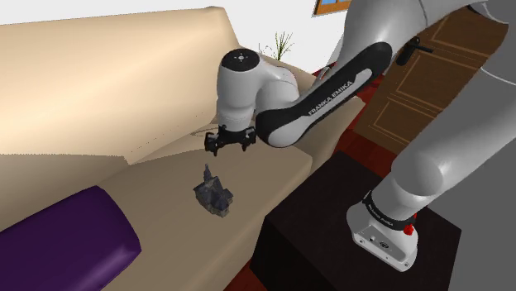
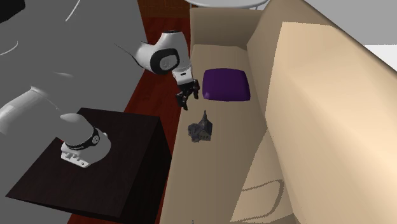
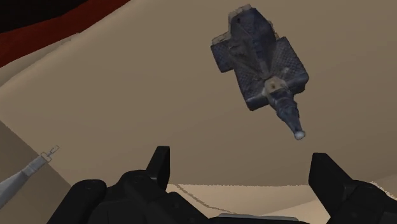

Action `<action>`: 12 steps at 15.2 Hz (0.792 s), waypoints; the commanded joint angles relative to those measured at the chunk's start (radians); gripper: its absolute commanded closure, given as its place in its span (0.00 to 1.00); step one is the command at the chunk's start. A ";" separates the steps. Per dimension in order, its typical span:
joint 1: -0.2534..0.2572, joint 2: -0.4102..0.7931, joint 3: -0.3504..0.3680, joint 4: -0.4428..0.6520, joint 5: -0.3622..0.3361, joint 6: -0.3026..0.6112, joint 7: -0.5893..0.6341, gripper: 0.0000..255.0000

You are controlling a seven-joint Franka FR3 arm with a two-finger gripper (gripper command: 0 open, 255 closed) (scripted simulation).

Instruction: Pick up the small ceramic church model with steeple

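Observation:
The small dark grey church model [image 1: 213, 193] stands on the beige sofa seat [image 1: 169, 217], its steeple pointing up. In the second exterior view the church [image 2: 200, 128] sits mid-seat, near the front edge. My black gripper [image 1: 229, 147] hovers above the seat, a short way off the church toward the armrest end, and is apart from it. The gripper [image 2: 186, 98] is open with nothing between its fingers. Looking down from the wrist, the church [image 3: 261, 60] lies ahead of the spread fingertips [image 3: 159, 160], steeple tip toward the gripper [image 3: 245, 162].
A purple cushion [image 1: 66, 240] lies on the seat beyond the church [image 2: 226, 84]. The sofa backrest [image 1: 107, 74] rises along one side. My black stand [image 2: 95, 165] sits against the sofa front on red floor. A wooden door [image 1: 430, 74] is behind the arm.

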 commanded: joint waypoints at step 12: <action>0.261 0.481 -0.245 0.329 -0.557 -0.051 0.592 0.00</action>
